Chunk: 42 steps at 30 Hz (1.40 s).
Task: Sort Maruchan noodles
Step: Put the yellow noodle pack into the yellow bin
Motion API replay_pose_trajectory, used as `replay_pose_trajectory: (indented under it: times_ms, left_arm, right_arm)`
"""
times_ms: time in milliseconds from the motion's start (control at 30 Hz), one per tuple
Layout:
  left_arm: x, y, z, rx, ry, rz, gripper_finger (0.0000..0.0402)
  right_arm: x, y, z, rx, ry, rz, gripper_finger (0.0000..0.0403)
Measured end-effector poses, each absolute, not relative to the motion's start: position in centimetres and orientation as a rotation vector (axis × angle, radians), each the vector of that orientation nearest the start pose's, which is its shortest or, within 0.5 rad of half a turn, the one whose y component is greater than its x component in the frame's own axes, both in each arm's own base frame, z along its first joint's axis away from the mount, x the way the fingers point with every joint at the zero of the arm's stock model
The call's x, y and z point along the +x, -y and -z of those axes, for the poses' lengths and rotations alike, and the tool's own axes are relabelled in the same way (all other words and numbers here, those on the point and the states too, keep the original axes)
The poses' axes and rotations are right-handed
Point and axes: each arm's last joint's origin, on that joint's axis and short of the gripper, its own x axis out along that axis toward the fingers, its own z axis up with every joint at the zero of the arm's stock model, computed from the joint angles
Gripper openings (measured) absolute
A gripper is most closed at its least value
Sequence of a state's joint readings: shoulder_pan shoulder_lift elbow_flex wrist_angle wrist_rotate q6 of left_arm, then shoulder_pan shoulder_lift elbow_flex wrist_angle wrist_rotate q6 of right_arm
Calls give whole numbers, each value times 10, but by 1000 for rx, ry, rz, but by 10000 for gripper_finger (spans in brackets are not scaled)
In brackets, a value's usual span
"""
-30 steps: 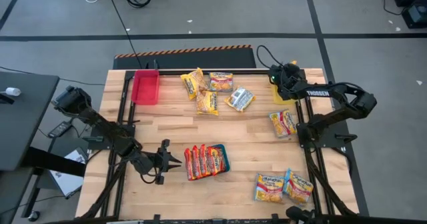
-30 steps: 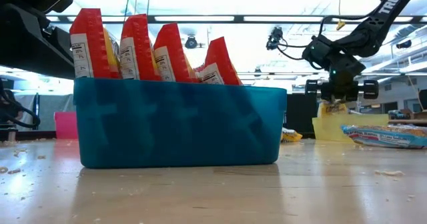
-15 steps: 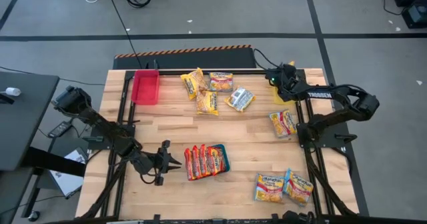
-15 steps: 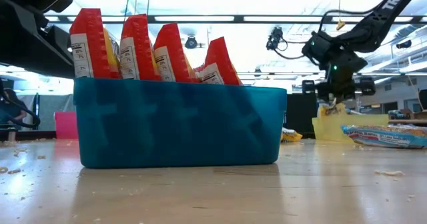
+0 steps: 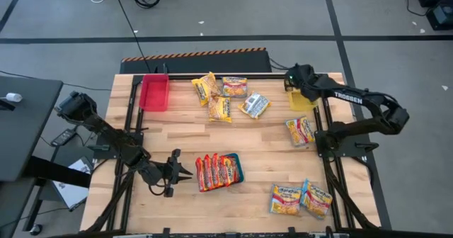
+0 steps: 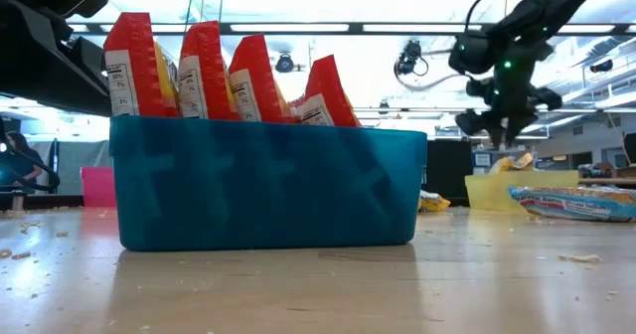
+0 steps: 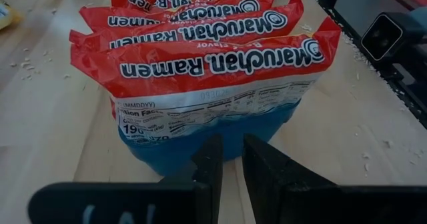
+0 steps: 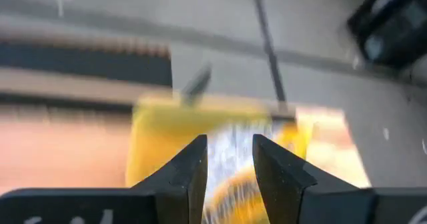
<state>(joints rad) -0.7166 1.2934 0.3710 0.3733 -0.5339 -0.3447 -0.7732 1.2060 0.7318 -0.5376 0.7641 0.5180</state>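
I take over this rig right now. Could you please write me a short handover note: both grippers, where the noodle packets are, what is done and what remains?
Left gripper: empty, fingers a narrow gap apart, beside the teal tray.
Right gripper: open, empty, above the yellow bin.
Done: four red packets stand in the teal tray; one packet shows in the yellow bin.
Left: four loose packets at the far side near the red bin, one packet on the right side, two packets at the near right corner.

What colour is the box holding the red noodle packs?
Teal blue box; the low view shows it best.
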Motion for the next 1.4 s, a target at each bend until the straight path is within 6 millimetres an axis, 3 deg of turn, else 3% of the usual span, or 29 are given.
replay_pose_trajectory:
  times_ms: [233,333,433,533,733,1067,1267,1400]
  left_arm:
    - [177,135,-150,-18,-466,100,62]
    - [177,135,-150,-17,-466,100,62]
    - [178,135,-150,-7,-463,103,62]
    - [178,136,-151,-7,-453,107,62]
    - [178,136,-152,-11,-450,107,62]
    - [178,136,-152,-10,-451,107,62]
    - [178,136,-151,-9,-453,107,62]
    - [178,136,-151,-8,-459,111,62]
  right_arm:
    - [137,152,-227,452,-997,1523,110]
    - [136,144,-234,565,-1082,1436,105]
    - [131,139,-228,700,-1159,1359,99]
    - [126,138,-213,719,-1179,1379,93]
    - [131,152,-187,678,-943,1379,83]
    - [139,183,-181,621,-608,1515,73]
    - [141,204,-166,693,-533,1541,73]
    - [144,204,-168,673,-537,1541,72]
